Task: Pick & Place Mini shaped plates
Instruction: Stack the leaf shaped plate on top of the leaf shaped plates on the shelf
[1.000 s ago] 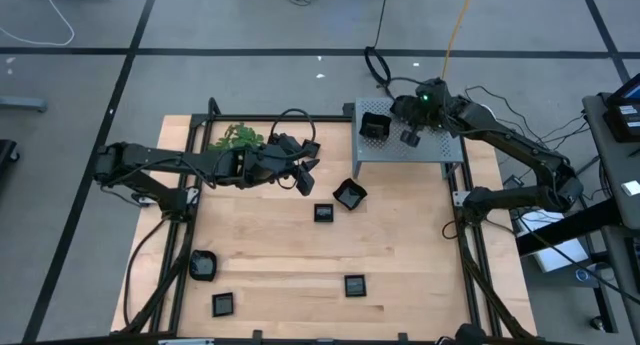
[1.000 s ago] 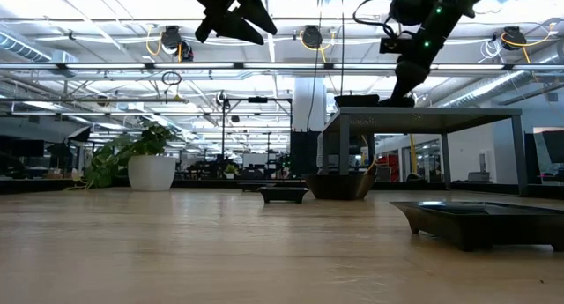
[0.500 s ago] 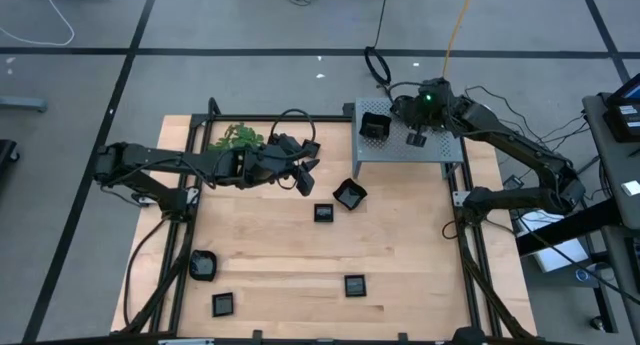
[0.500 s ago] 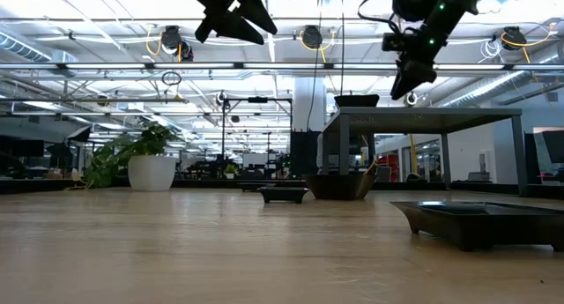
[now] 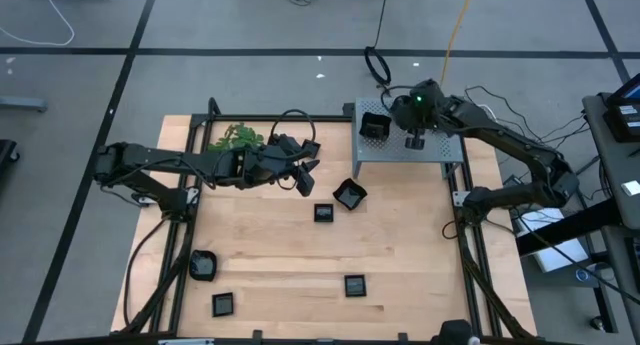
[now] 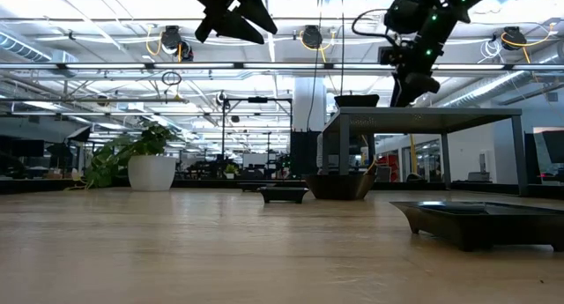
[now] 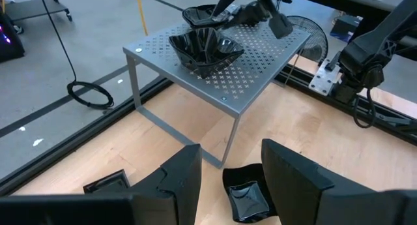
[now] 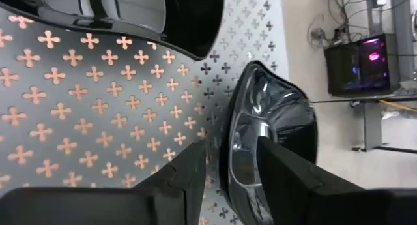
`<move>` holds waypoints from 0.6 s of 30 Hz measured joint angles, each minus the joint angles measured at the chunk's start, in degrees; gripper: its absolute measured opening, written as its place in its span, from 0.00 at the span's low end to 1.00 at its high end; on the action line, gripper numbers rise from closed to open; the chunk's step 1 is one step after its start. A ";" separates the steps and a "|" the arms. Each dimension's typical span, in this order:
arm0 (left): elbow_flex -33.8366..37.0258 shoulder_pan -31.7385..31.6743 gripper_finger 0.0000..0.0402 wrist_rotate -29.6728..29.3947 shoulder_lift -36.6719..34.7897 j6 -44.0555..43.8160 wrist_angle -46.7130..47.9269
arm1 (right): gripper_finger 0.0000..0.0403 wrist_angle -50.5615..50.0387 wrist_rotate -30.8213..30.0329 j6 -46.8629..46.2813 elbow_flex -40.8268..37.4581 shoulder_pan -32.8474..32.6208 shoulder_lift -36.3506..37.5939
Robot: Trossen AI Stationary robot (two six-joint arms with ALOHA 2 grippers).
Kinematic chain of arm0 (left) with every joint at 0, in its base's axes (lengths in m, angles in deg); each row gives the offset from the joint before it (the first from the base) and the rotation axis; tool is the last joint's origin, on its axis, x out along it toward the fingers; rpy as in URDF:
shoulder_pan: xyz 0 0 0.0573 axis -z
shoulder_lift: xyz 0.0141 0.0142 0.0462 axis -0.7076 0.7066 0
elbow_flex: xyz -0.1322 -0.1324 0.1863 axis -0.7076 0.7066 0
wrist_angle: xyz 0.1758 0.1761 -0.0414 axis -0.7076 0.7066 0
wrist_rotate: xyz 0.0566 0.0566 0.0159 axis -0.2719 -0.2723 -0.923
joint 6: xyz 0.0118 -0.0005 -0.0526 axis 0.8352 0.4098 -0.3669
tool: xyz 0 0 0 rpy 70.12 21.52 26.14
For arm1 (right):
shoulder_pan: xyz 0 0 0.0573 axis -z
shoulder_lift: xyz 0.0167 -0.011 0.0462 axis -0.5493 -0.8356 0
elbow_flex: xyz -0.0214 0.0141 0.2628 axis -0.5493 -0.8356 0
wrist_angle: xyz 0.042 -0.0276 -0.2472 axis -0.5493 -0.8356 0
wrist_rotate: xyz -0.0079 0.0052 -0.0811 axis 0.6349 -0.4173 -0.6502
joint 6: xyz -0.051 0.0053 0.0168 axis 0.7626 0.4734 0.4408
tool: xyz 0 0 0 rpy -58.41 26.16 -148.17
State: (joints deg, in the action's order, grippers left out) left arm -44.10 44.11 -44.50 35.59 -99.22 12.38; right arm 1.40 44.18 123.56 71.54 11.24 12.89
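High view puts the right gripper [image 5: 413, 137] over the grey perforated metal stand [image 5: 440, 147] at the far right of the wooden table [image 5: 400, 255], its two dark fingers parted and clasping nothing. Right wrist view shows those fingers [image 8: 189, 176] apart above the stand's cross-punched sheet, with the thin rim of a glossy black wavy-edged plate [image 8: 273, 127] lying between and just past them, and a second glossy dish [image 8: 130, 10] close by on the same sheet. From above, only one of these shows [image 5: 375, 126], at the stand's left end, close to its edge. Left of the stand, the left gripper [image 5: 303, 175] hangs above the table with fingers partly open and empty, beside the green leafy sprig [image 5: 237, 137]. Just below the stand's front left leg sits a rounded black bowl-like plate [image 5: 349, 195], touching nothing, with a small square plate [image 5: 323, 213] near it. Farther from the stand, well apart on bare wood, lie another square plate [image 5: 354, 284], a square one [image 5: 223, 304] and a rounded one [image 5: 203, 266] near the table's left rail.
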 joint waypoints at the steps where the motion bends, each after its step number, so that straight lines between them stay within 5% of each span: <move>1: 0.01 0.00 0.41 0.02 0.00 0.00 0.00 | 0.32 0.02 -0.01 -0.29 0.00 0.00 -0.58; 18: 0.01 0.00 0.41 0.06 0.00 -0.77 0.09 | 0.31 1.80 -0.25 -3.04 0.00 0.00 -3.93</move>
State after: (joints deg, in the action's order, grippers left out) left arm -44.09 44.11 -44.44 35.59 -99.99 12.47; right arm 3.20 43.93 120.52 71.54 11.24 8.96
